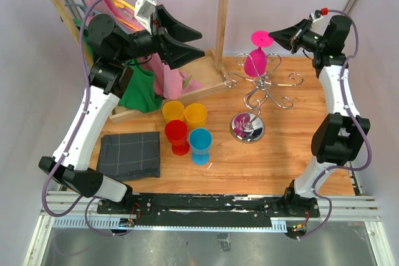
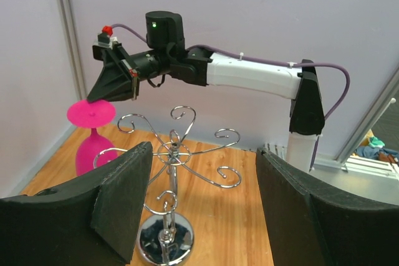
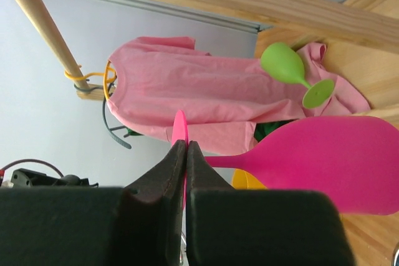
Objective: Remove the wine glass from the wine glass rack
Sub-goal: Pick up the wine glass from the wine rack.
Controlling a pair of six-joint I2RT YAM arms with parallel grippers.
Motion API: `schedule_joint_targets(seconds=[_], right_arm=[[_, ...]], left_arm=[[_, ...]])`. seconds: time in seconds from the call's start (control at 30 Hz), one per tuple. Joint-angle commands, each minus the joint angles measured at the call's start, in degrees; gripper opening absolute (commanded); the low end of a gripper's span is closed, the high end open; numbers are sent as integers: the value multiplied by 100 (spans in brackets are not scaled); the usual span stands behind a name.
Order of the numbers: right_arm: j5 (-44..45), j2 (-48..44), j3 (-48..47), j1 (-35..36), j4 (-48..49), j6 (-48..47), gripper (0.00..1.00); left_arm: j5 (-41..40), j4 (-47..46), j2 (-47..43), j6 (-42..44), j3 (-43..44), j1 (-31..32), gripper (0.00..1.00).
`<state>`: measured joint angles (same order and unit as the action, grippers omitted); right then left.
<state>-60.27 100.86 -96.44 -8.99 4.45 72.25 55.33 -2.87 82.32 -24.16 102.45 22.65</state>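
Note:
The pink wine glass (image 1: 256, 60) hangs upside down, foot on top, at the back-left arm of the chrome wine glass rack (image 1: 262, 91). My right gripper (image 1: 273, 35) is shut on the edge of the glass's foot (image 3: 180, 130). The bowl (image 3: 336, 166) shows large in the right wrist view. I cannot tell whether the glass (image 2: 92, 144) touches the rack's hook. My left gripper (image 1: 194, 43) hovers open left of the rack, holding nothing. In the left wrist view its fingers (image 2: 118, 204) frame the rack (image 2: 173, 157).
A wooden clothes rack (image 1: 222, 17) with a pink shirt (image 3: 187, 91) stands at the back left, with a green wine glass (image 3: 288, 66) by the shirt. Yellow (image 1: 173, 111), orange (image 1: 196, 114), red (image 1: 176, 135) and blue (image 1: 200, 144) cups stand mid-table. A grey cloth (image 1: 131, 154) lies front left.

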Motion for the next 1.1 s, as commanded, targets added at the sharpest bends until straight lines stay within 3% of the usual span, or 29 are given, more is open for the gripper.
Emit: schedule_joint_targets(seconds=[0.0,0.23,0.53,0.77,1.07], right_arm=[[218,200,-557,89,542,293,1],[786,162,-583,-350,2053,1405,1],[707,-168,-973,-515,3766,3178,1],[463,-770,-1148,-461,4128,3780,1],[384,-2203,214,40,4357,3876,1]], left_arm=[[46,-20,-177,93,-25,48,72],[30,15,-207,135,-77,46,72],[43,-183,-157,13,-194,51,73],[143,-371,-154,-81,-307,46,73],[320,-707,-75,-425,-355,46,80]])
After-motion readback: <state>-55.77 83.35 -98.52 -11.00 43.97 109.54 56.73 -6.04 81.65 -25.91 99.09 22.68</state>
